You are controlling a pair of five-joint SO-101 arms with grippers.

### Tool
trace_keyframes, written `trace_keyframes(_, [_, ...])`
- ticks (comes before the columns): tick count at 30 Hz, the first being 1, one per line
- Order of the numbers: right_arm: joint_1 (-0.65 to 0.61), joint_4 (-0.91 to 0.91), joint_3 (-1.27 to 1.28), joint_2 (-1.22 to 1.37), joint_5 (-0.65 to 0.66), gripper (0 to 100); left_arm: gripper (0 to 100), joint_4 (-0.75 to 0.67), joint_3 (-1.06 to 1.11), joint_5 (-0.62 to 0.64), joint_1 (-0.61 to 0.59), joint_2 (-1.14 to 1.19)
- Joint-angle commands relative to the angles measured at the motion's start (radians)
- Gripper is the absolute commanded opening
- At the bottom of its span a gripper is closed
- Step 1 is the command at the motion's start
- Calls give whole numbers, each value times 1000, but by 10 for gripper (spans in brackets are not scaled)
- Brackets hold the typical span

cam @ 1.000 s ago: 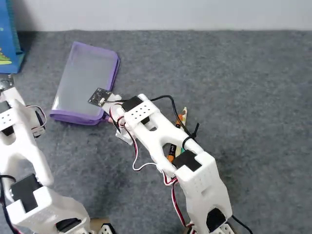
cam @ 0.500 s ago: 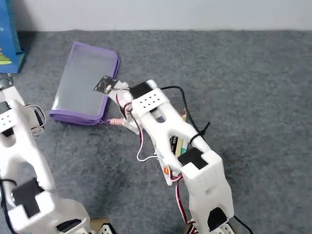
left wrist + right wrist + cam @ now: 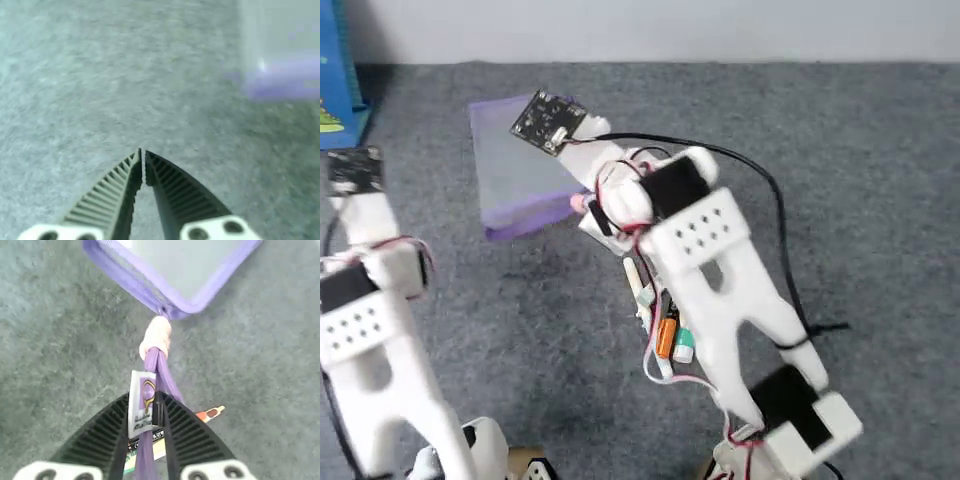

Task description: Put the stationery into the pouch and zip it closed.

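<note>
Grey felt tabletop (image 3: 860, 150) runs under everything, and toward its far left is the translucent pouch with a purple fabric border (image 3: 515, 170). From its corner comes a purple strap with a pink bead and a white tag (image 3: 151, 371). My right claw (image 3: 145, 401) is pinched tight on that strap just under the tag and holds nothing else. My left claw (image 3: 141, 152) hangs above the felt with its toothed tips together and nothing between them, the pouch's purple edge some way ahead of it. The loose stationery, a white pen, an orange marker and a green-capped one (image 3: 665, 330), lies on the felt beneath my right arm, apart from the pouch. I judge the job is early and the strap pull is meant to run the zip open. To do it well I should draw along the line of the zip, low and steady, not upward. The pouch looks light and nothing pins it, so it will likely slide after me unless my left claw presses on its border. Open felt stretches to the right; a blue box (image 3: 335, 95) stands at the far left edge and a pale wall (image 3: 670, 30) closes the back. The pens under my arm are what I could sweep by accident.
</note>
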Motion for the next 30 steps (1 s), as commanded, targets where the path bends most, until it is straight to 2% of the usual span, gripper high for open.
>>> trace_keyframes(1, [-18,21,-57,-117,-17,9,18,-17,68,-20,95,-153])
trace_keyframes(5, [-28,33,-57,-166,-17,9,114,-11,173,-26,184,-287])
trace_keyframes(10, [-28,84,-58,-220,-15,9,214,-14,239,-26,189,-451])
trace_keyframes(15, [-27,96,-57,-266,-14,9,217,-17,255,-25,195,-560])
trace_keyframes(21, [-31,111,-57,-318,-14,9,217,-68,291,-25,199,-566])
trace_keyframes(25, [-31,128,-60,-337,-17,9,217,-77,318,-25,261,-568])
trace_keyframes(30, [-31,177,-60,-394,-17,9,217,-176,384,-23,288,-568])
